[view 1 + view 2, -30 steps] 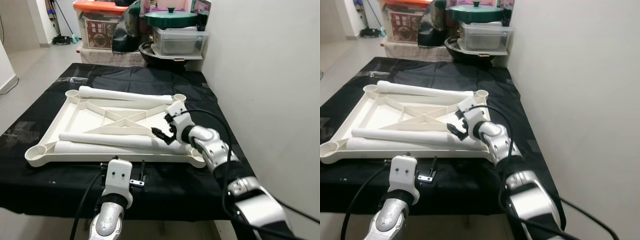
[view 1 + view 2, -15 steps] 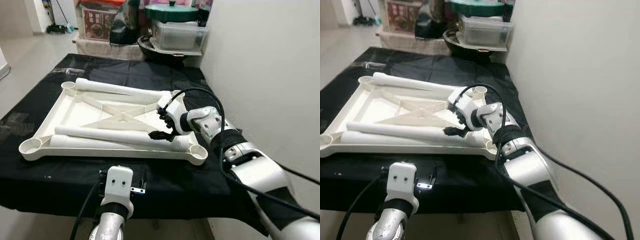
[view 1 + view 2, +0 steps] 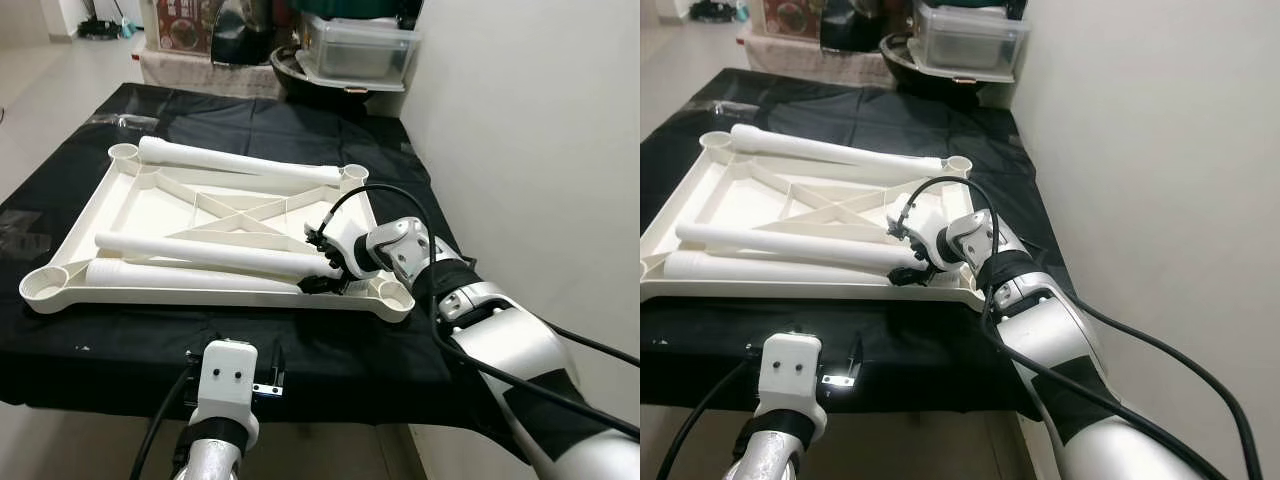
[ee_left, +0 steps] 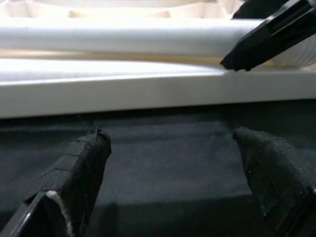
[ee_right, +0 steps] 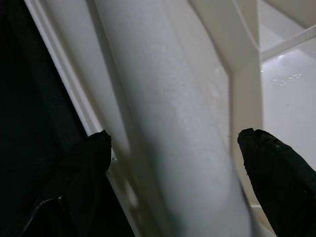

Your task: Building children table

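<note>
The right gripper (image 3: 325, 262) straddles, fingers spread, the right end of a leg (image 3: 210, 254) lying crosswise in the upturned tabletop (image 3: 150, 205). The left gripper (image 4: 173, 163), open, hovers over black cloth (image 3: 330, 345).

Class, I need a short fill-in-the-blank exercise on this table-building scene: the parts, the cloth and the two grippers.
The upturned white tabletop lies on a ____ cloth.
____ white table legs lie on the tabletop.
The right gripper has its fingers open around the end of a ____.
The left gripper hangs open at the table's ____ edge.

Missing words: black; three; leg; near
</note>
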